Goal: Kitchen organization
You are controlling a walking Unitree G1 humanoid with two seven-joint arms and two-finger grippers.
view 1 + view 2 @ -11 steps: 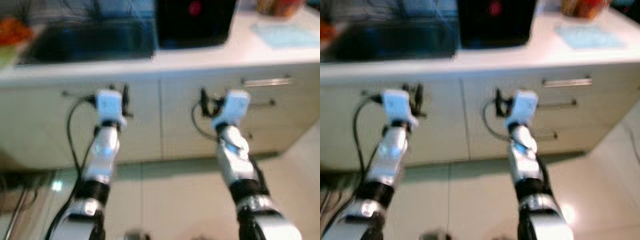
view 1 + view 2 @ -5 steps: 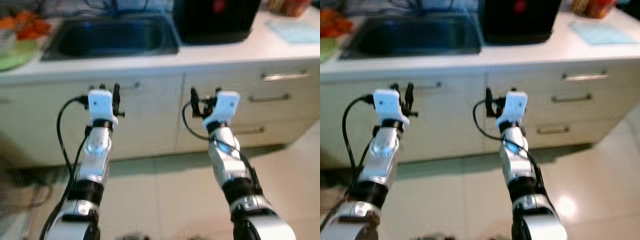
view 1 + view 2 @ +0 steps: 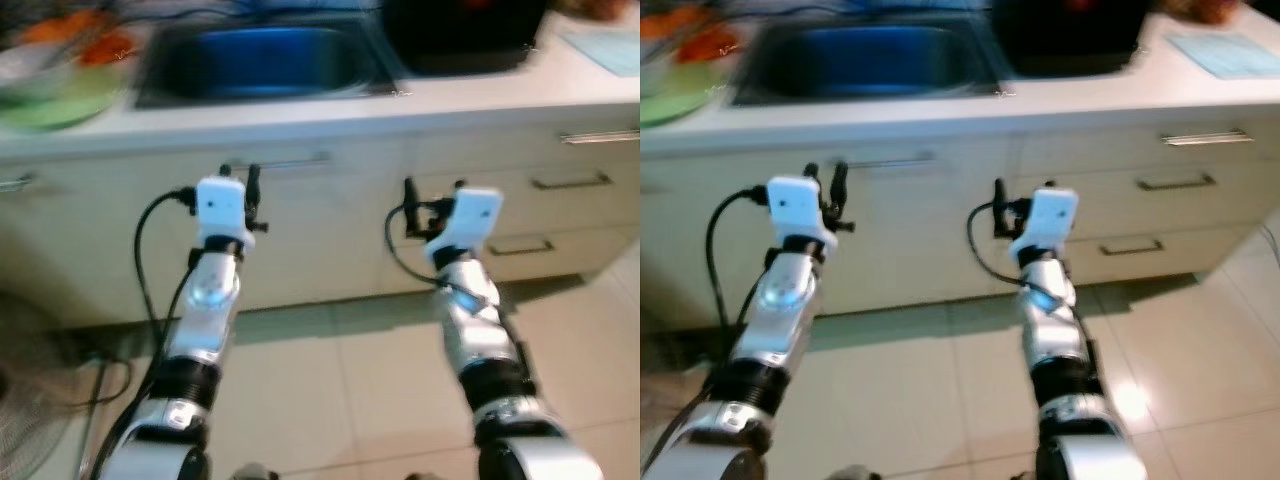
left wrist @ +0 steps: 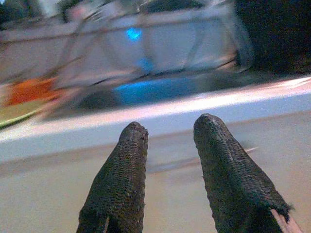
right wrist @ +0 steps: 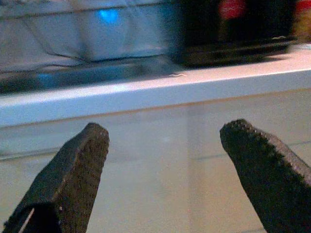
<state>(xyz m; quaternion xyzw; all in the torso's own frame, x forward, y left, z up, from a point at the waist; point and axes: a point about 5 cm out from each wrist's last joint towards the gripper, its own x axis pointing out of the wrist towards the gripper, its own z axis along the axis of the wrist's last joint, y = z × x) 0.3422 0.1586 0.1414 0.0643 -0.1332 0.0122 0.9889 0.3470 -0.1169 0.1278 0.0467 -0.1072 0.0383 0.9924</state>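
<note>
I face a pale kitchen counter (image 3: 300, 115) with a dark sink (image 3: 265, 60) set into it. A black appliance (image 3: 465, 35) stands to the sink's right. A green plate (image 3: 55, 100) with orange items lies to its left. Both arms are raised in front of the cabinet fronts, below the counter edge. My left gripper (image 3: 240, 172) is open and holds nothing, its fingers (image 4: 124, 184) pointing at the counter edge near the sink. My right gripper (image 3: 432, 190) is open wide and holds nothing, its fingers (image 5: 73, 179) aimed at the cabinet under the black appliance.
The cabinet door below the sink has a bar handle (image 3: 285, 162). Drawers with handles (image 3: 570, 182) stack at the right. A pale blue mat (image 3: 605, 50) lies on the counter's far right. A fan grille (image 3: 25, 440) and cables (image 3: 100, 370) sit on the tiled floor at left.
The whole picture has shifted: the camera has turned left, bringing the sink to the middle and the green plate into view. Both arms keep the same raised pose.
</note>
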